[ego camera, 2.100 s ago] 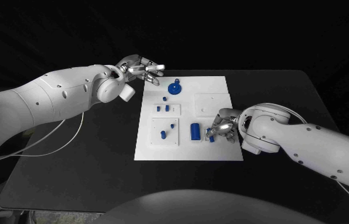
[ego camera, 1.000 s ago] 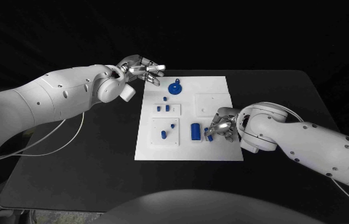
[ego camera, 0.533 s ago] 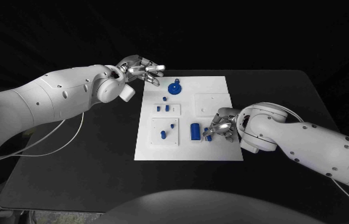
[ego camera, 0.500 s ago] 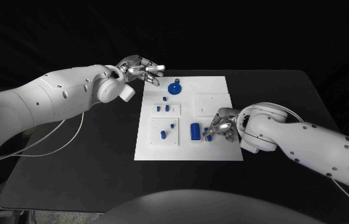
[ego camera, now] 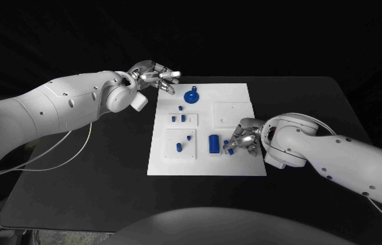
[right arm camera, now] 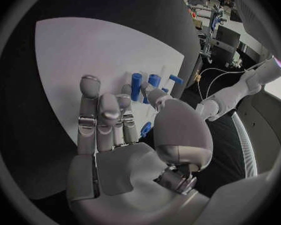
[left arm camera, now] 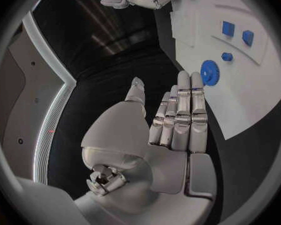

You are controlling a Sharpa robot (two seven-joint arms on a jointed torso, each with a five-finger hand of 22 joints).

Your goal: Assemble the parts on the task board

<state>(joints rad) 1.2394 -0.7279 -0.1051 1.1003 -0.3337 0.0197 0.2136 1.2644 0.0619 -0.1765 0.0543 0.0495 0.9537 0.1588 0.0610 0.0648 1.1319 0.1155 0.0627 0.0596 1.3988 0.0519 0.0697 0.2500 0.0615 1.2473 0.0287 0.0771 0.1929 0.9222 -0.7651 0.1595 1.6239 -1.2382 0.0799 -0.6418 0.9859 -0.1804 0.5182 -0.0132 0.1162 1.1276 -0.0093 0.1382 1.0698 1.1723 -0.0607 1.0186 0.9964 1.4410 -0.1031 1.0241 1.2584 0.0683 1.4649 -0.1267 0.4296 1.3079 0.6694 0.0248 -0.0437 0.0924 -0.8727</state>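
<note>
The white task board [ego camera: 239, 99] lies in the middle of the table. On it are a blue gear [ego camera: 191, 96], a blue cylinder [ego camera: 213, 143] and small blue parts [ego camera: 181, 117] in white insets. My right hand [ego camera: 243, 138] hovers over the board just right of the cylinder and pinches a small blue part [ego camera: 228, 146] between thumb and finger. In the right wrist view that small blue part [right arm camera: 145, 129] sits by the thumb of the right hand [right arm camera: 115, 130], with the cylinder [right arm camera: 136, 86] beyond. My left hand [ego camera: 157, 78] hovers at the board's far left corner, fingers straight, holding nothing.
The left wrist view shows the left hand [left arm camera: 172, 120] above the black table, with the gear [left arm camera: 209, 72] and two blue blocks [left arm camera: 228, 28] on the board [left arm camera: 240, 100] ahead. A white cable [ego camera: 56, 156] trails on the table at the left.
The right hand has edged slightly toward the cylinder with the small part between its fingers. The left hand has not moved.
</note>
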